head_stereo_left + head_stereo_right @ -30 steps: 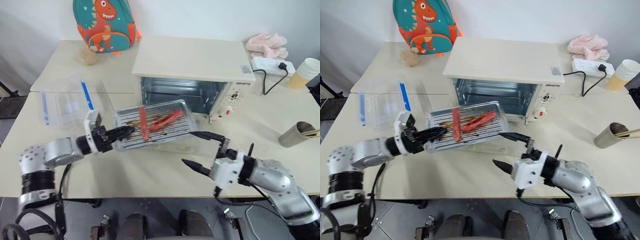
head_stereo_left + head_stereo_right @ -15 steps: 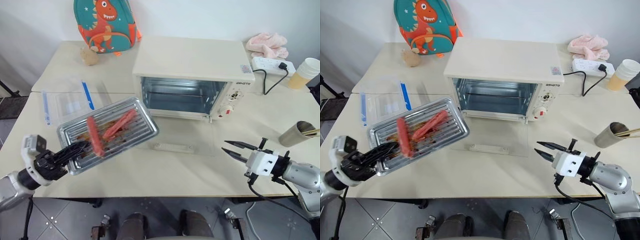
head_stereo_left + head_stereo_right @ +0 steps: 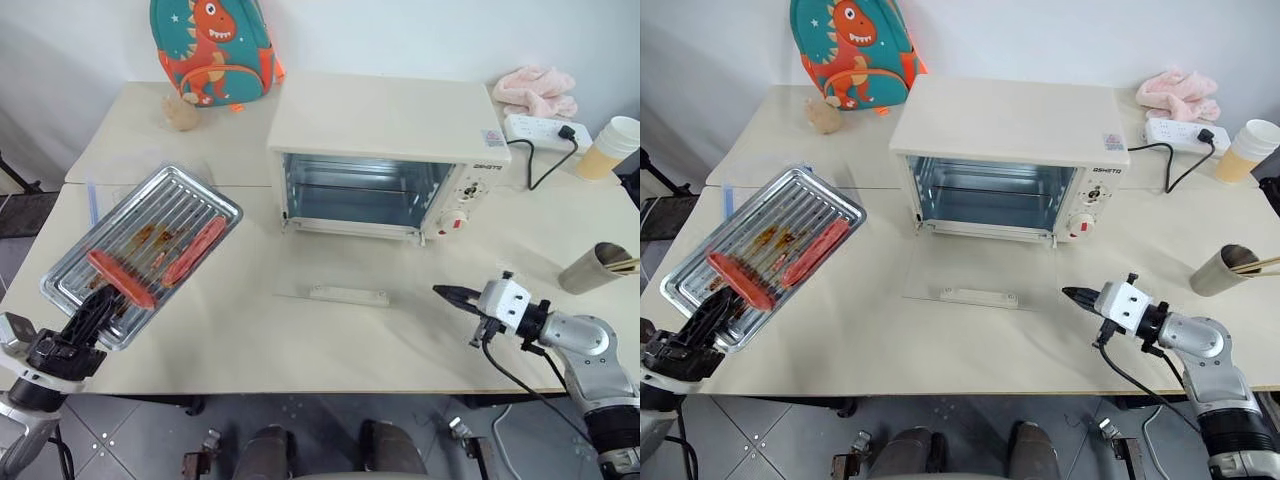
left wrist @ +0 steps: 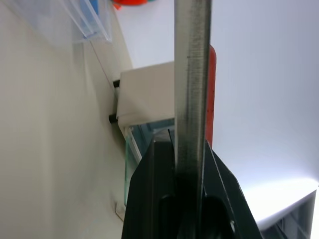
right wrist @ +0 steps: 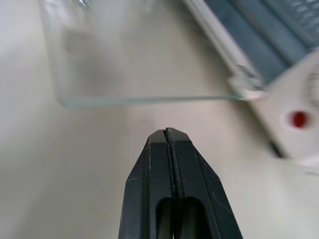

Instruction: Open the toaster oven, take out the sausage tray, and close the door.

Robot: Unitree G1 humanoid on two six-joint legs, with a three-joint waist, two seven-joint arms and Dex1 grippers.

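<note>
Left hand (image 3: 88,322): nearest of all, at about 8 o'clock in the head view, fingers clamped narrow on the near rim of the sausage tray (image 3: 140,250); in its wrist view the metal edge runs straight up between the two black fingers (image 4: 149,194).
Right hand (image 3: 452,294): near edge at about 4 o'clock, fingers pressed together with nothing between them, tip aimed toward the door's right near corner, close to it but apart.
Sausage tray: out of the oven, held above the left end of the tabletop (image 3: 330,340) at about 9 o'clock, tilted, far end higher; two red sausages (image 3: 195,250) lie across the ribbed, grease-marked bottom.
Door (image 3: 350,275): folded fully down, glass flat on the tabletop just ahead of centre, its cream bar handle (image 3: 348,295) along the near edge.
Toaster oven (image 3: 385,150): beyond the door at about 12 o'clock, cavity showing no tray, knobs at its right end.
Further back: dinosaur backpack (image 3: 212,45) at 11 o'clock, pink cloth (image 3: 535,88) and power strip (image 3: 545,130) at 1 o'clock, paper cup (image 3: 612,145) at 2 o'clock.
Step in hand: the tray is out but not set down; the door is not yet closed.
Next move, as I judge it: keep holding the tray at left and bring the shut right hand under the door's near edge or handle and swing it up to the oven face.
</note>
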